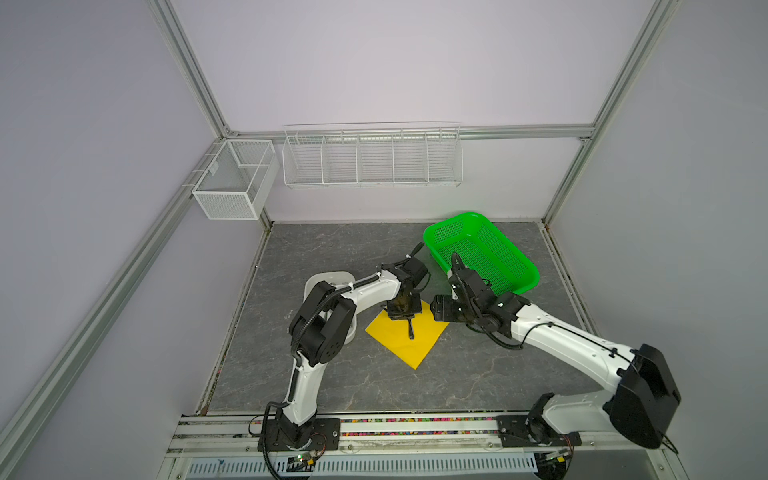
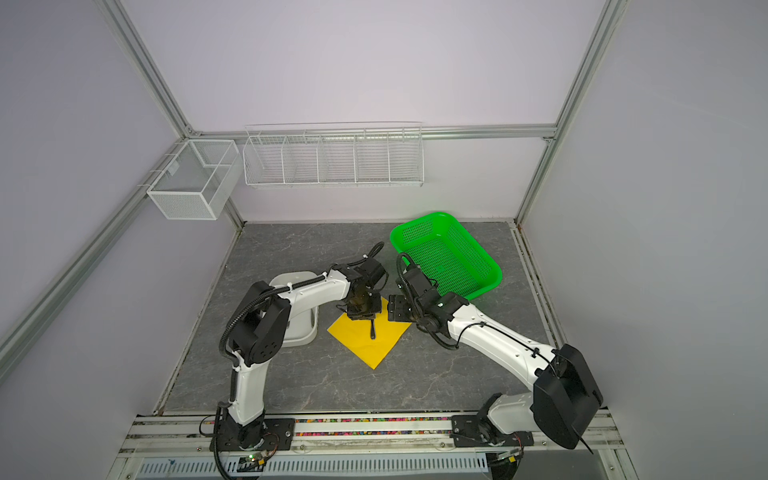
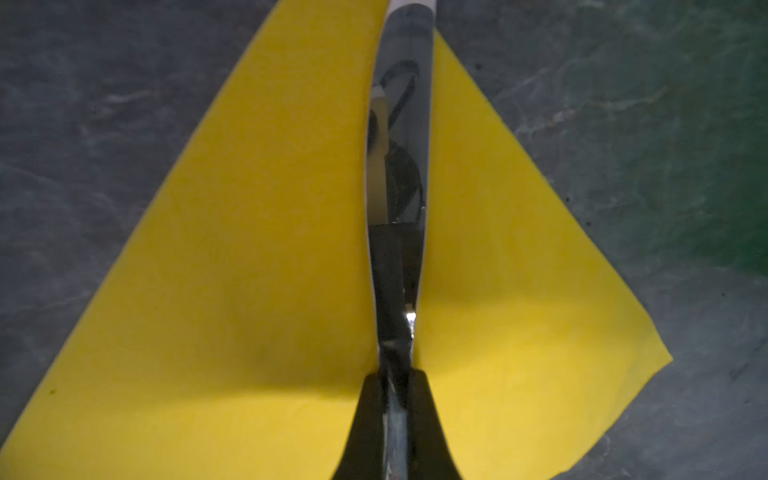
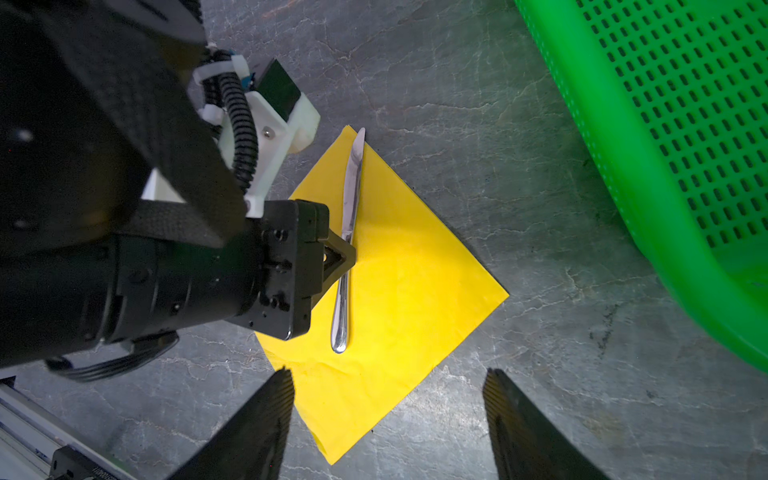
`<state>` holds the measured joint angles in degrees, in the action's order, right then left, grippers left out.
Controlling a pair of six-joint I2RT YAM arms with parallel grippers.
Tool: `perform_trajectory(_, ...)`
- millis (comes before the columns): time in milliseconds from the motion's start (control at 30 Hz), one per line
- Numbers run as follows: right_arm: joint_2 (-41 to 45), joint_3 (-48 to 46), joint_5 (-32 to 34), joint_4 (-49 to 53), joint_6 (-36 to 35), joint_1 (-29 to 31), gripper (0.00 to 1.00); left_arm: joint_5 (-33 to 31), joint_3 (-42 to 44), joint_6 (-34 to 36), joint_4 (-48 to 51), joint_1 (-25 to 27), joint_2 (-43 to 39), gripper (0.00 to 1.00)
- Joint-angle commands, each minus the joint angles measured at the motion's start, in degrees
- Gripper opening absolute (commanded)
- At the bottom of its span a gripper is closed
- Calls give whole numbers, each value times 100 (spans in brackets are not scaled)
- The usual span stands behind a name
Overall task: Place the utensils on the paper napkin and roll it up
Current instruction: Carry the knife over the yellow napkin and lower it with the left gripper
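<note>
your left gripper [image 4: 347, 254] is closed tight on a knife [image 4: 350, 195], pinching it about at the middle, where the blade meets the handle. the knife is slim, shiny metal, with a rounded handle end and a pointed blade. in the left wrist view its polished side mirrors the arm like glass. it lies along the napkin [image 4: 415, 270], and the blade tip reaches just to the napkin's edge near one corner. i cannot tell if the knife rests fully on the paper or is a little lifted.

the napkin is a thin, bright yellow paper square. in both top views it lies flat on the table [image 1: 332, 249] like a diamond, with soft creases. the table is grey and stone-like, with pale veins.

your right gripper [image 4: 388, 378] is wide open and holds nothing. its ribbed black fingers [image 4: 266, 415] hang over one corner of the napkin.

the green basket [image 1: 536, 276], plastic with many small holes, stands near the napkin, not touching it. a smooth white tray [image 1: 328, 276] sits partly hidden by the left arm.
</note>
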<state>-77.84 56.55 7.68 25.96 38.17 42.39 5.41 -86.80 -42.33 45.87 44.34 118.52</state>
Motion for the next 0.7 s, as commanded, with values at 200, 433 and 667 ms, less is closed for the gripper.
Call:
perform_trajectory(200, 67, -26, -6, 102, 158, -35, 75, -228, -190, 51, 111, -4, 61, 2)
perform_trajectory(433, 33, -11, -21, 94, 180, -36, 75, -191, -239, 114, 153, -16, 171, 8)
perform_trajectory(667, 72, 30, 19, 144, 180, -35, 76, -222, -288, 112, 196, -22, 86, 23)
